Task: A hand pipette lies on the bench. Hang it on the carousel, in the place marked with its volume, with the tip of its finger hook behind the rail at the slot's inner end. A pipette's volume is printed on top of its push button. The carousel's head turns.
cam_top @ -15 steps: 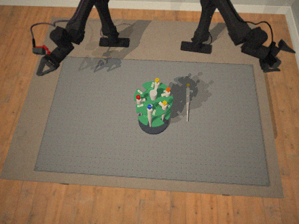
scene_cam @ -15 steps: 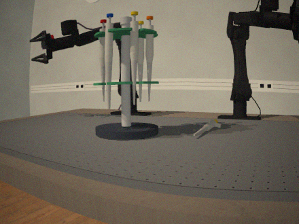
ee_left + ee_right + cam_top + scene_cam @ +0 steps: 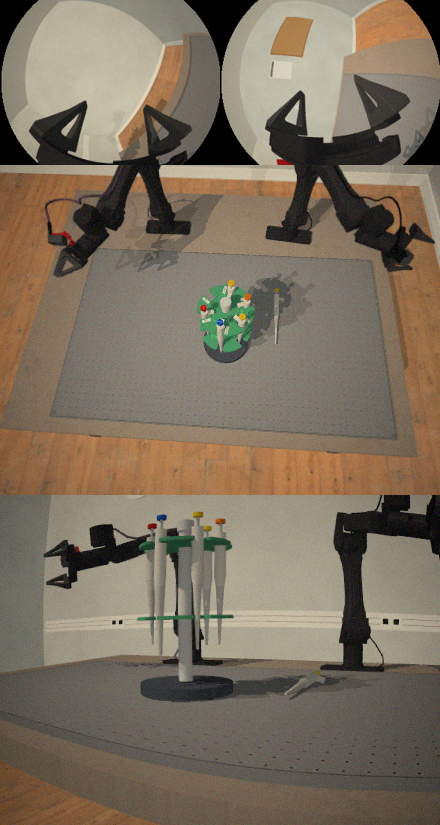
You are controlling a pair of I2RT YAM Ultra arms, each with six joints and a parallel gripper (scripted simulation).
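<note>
Loose pipette: one hand pipette [image 3: 276, 317] [image 3: 303, 684] is lying on the bench [image 3: 37, 350] [image 3: 150, 790], between the carousel and the short edge on the left arm's side. Its one yellow button [image 3: 276, 290] [image 3: 317, 673] is pointing towards the arms' long edge, its tip towards the opposite long edge.
Carousel: one carousel [image 3: 226, 356] [image 3: 185, 640] is standing upright near the middle of the bench, on one dark round base [image 3: 155, 689], with one white post and two green tiers.
Hanging pipettes: five are hanging on it: one red-topped [image 3: 203, 308] [image 3: 151, 570], one blue-topped [image 3: 220, 335] [image 3: 160, 565], one orange-topped [image 3: 247, 299] [image 3: 220, 565] and two yellow-topped.
Volume marks: several white labels are showing on the top tier; their print, like that on the buttons, is too small to read, and a sixth place is probably the one standing free, though the view is poor.
Left hand: the left hand [image 3: 422, 255] [image 3: 116, 107] is standing open, its two fingers well apart and holding nothing, above and near the corner between the arms' edge and its own short edge.
Right hand: the right hand [image 3: 60, 271] [image 3: 46, 570] [image 3: 325, 85] is also standing open and holding nothing, near the other corner at the arms' edge.
Arms: two are reaching out from the same long edge.
</note>
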